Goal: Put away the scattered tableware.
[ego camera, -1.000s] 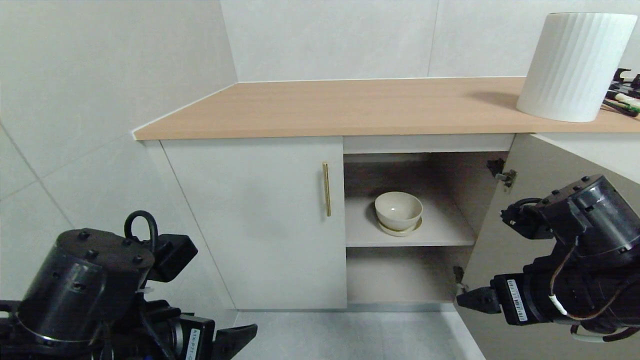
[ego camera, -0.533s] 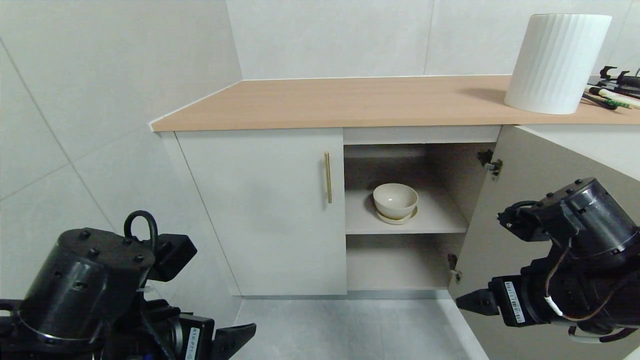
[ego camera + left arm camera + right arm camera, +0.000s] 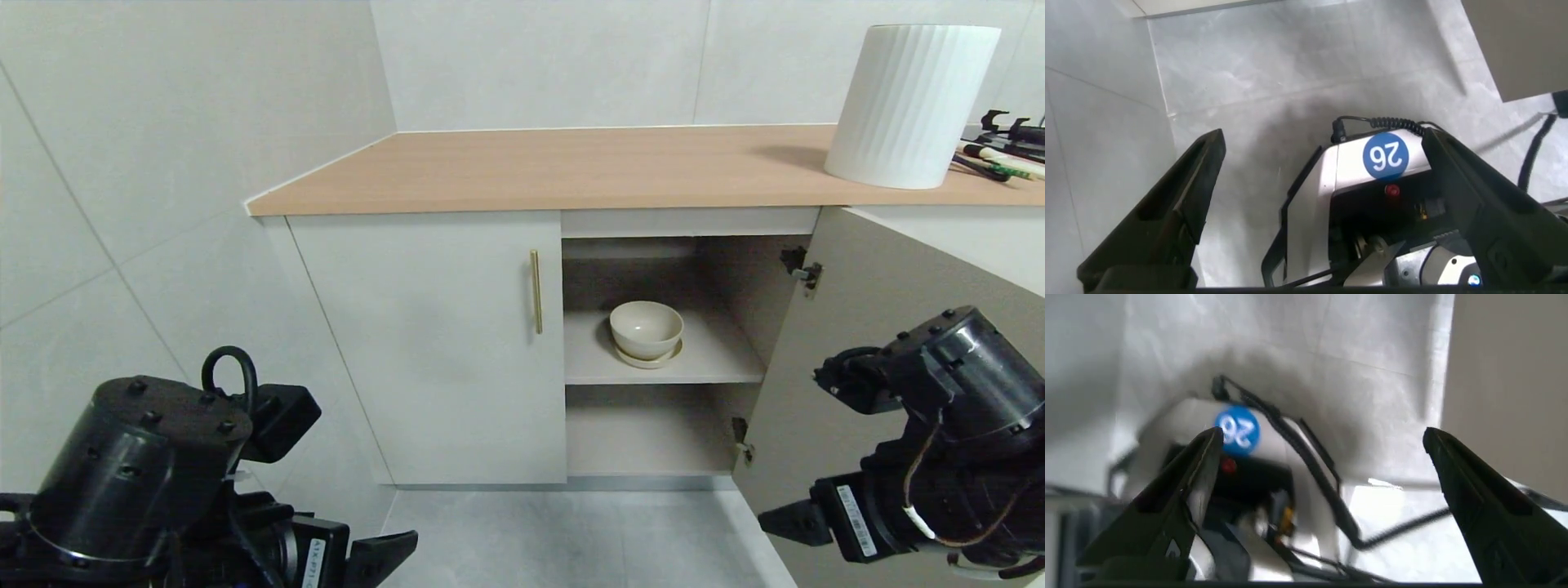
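The left end effector hangs released and empty. Ahead, above and to its right, the bowl sits on a plate on the cabinet shelf. The right end effector, also released, is just beside the open door; a careless swing could strike it and strain the hinges.

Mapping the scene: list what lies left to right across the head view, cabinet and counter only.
Gold door handle → beige bowl on its saucer → white ribbed container → tools.
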Robot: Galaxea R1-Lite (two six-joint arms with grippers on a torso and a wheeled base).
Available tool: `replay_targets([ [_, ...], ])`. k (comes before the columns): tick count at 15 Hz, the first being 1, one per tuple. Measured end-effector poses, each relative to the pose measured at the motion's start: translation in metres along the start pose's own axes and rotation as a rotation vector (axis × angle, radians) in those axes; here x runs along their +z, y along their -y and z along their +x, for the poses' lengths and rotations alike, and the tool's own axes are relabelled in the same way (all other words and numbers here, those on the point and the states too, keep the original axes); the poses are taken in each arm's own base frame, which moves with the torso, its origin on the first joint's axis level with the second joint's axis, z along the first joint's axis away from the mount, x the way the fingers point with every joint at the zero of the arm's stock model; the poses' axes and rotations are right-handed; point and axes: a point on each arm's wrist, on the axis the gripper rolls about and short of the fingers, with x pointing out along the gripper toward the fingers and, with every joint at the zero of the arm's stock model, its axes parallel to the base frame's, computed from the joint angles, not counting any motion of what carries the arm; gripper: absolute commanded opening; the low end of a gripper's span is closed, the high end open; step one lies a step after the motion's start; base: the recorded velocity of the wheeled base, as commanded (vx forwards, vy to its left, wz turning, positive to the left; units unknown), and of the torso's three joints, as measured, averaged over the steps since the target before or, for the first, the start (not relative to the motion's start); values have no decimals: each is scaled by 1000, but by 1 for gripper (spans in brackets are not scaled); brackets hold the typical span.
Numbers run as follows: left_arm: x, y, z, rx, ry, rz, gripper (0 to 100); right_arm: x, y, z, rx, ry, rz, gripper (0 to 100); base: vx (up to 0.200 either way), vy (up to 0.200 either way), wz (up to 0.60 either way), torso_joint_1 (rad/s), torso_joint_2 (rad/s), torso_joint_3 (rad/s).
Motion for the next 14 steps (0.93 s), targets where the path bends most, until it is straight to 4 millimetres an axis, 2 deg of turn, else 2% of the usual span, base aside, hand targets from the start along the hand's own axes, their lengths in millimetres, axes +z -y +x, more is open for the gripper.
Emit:
replay_targets([
  [3,0,0,0,0,-1,1,100,-19,4,-20,-4,-92,-129,100,0,-200,0,2,5,4],
  [7,0,0,0,1,-1,1,100,-52,12,-59,27,-189,-341,100,0,-200,0,0,1,1],
  [12,-1,0,0,2,-2,1,100,-70,27,-88,34,-168,-427,100,0,0,0,0,0,0],
  [14,0,0,0,1,0,0,100,-71,32,-92,-46,-120,-417,100,0,0,0,0,0,0],
])
